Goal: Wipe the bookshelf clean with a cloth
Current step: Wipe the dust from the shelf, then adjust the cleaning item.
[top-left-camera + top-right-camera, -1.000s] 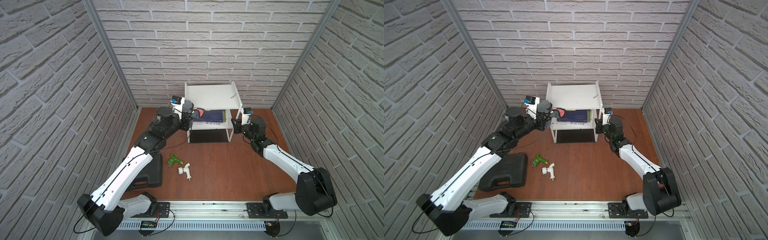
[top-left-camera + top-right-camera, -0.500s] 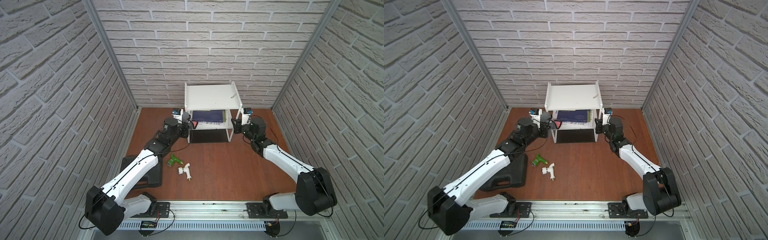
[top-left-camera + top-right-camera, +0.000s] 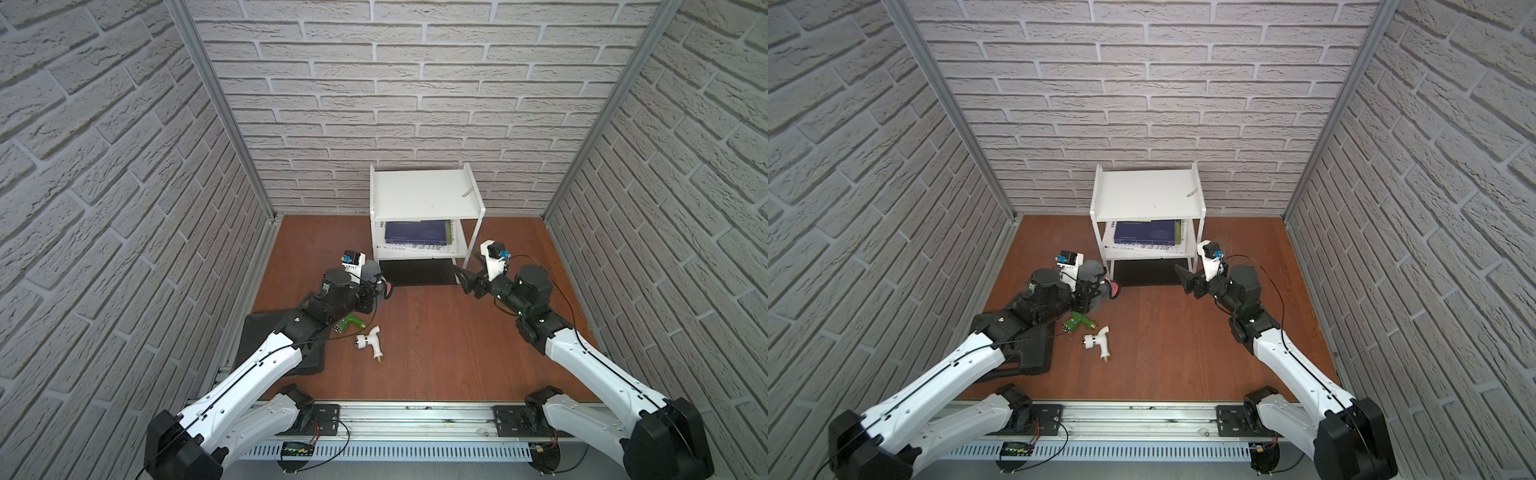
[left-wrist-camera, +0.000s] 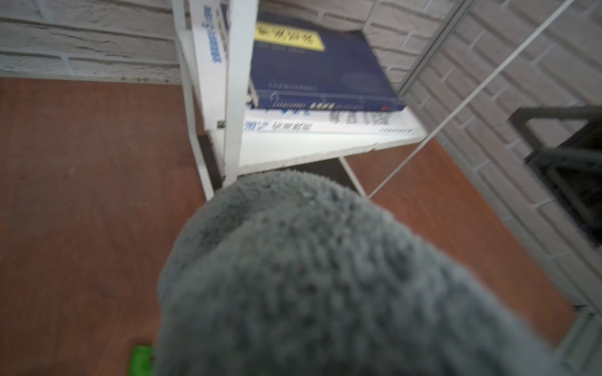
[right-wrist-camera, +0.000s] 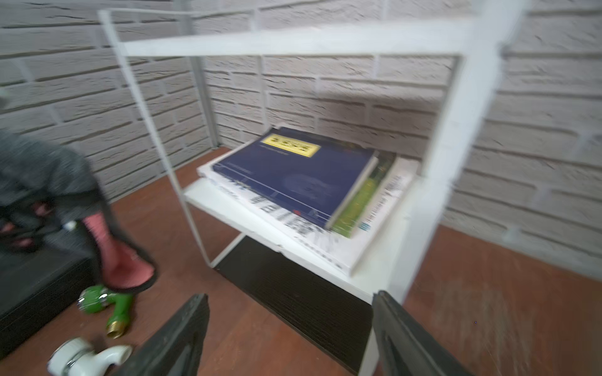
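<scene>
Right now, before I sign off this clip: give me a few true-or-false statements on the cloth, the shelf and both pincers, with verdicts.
1. The cloth is bunched over the left pincer, not lying on any tier of the bookshelf. True.
2. The right pincer is clamped on a bookshelf leg. False: its jaws stand wide open near the front leg, holding nothing.
3. Books lie on the top tier. False: the books are stacked one tier down.
4. A green fitting and a white fitting lie on the table. True.
5. The blue book tops the stack. True.
</scene>
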Robot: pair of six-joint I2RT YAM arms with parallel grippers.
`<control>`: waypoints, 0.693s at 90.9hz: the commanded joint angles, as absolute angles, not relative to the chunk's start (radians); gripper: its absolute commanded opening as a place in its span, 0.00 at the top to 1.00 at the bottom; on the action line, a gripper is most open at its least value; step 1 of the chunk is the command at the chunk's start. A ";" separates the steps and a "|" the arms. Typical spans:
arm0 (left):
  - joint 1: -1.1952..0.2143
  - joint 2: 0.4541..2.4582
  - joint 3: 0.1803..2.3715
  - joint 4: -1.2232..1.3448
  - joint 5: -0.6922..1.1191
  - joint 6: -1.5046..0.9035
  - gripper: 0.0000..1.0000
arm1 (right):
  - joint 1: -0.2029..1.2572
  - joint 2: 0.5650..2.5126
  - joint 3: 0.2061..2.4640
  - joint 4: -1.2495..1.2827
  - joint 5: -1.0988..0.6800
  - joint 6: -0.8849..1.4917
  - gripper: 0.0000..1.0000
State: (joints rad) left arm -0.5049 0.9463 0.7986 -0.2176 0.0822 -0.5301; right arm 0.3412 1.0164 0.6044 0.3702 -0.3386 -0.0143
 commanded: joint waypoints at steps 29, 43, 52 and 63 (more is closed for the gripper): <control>-0.478 1.070 0.810 0.165 0.531 -0.750 0.63 | 0.607 1.322 0.786 0.567 -0.617 -0.377 0.16; -0.470 1.087 0.783 0.232 0.583 -0.775 0.55 | 0.635 1.419 0.837 0.731 -0.616 -0.314 0.17; -0.457 1.092 0.781 0.200 0.589 -0.747 0.52 | 0.651 1.468 0.878 0.769 -0.582 -0.298 0.24; -0.413 1.077 0.749 0.164 0.517 -0.734 0.50 | 0.654 1.488 0.912 0.744 -0.468 -0.291 0.78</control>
State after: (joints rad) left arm -0.4431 1.0912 0.7891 0.1352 0.5354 -0.7448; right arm 0.6403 1.4849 0.8658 0.6449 -0.5636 -0.3126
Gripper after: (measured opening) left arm 0.493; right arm 0.501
